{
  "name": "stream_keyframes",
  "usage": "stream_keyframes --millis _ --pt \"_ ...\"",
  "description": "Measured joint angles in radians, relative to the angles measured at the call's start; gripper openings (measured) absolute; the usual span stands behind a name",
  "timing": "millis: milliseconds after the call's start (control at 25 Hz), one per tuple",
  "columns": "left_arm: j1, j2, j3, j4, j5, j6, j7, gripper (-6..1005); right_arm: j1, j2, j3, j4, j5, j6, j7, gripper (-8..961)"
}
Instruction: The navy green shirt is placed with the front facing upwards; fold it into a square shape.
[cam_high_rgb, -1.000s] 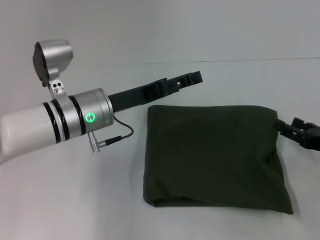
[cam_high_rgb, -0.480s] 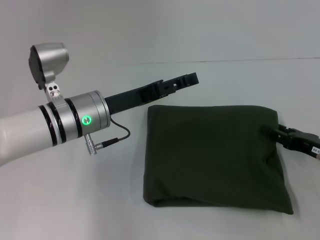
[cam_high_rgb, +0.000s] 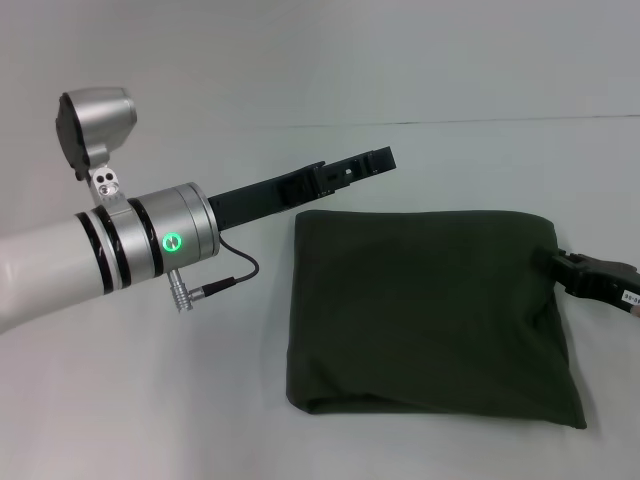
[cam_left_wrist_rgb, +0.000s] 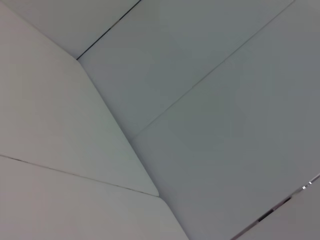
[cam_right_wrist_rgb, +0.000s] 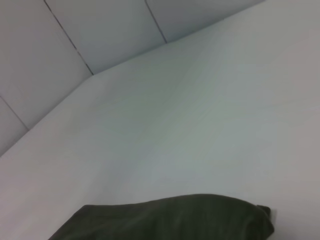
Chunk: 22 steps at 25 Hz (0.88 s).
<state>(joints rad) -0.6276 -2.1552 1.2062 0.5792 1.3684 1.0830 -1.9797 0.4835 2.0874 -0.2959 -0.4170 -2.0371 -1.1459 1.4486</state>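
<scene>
The navy green shirt (cam_high_rgb: 425, 310) lies on the white table folded into a rough square, with no lettering showing. One edge of it also appears in the right wrist view (cam_right_wrist_rgb: 170, 220). My left gripper (cam_high_rgb: 375, 160) hovers raised just beyond the shirt's far left corner, apart from the cloth. My right gripper (cam_high_rgb: 562, 265) sits low at the shirt's right edge, near the far right corner, right against the fabric. Whether it holds the cloth is unclear.
The white table (cam_high_rgb: 150, 400) stretches bare to the left of and in front of the shirt. A pale wall (cam_high_rgb: 400, 60) rises behind the table. My left arm's silver wrist (cam_high_rgb: 170, 240) and its cable hang over the table's left part.
My right gripper has slid a little nearer along the shirt's right edge, and the corner there lies as it did before. The left arm shifted slightly left.
</scene>
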Motion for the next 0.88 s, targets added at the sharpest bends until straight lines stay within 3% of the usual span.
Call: stream_keyframes --millis 280,880 --pt "0.0 0.0 -0.002 0.001 0.0 -0.002 0.002 940 0.017 -0.002 0.006 -0.008 0.007 0.011 -0.017 65" --pt "0.009 -0.001 -0.025 -0.001 0.0 -0.001 0.018 927 0.09 -0.002 0.003 -0.025 0.023 0.05 -0.03 31"
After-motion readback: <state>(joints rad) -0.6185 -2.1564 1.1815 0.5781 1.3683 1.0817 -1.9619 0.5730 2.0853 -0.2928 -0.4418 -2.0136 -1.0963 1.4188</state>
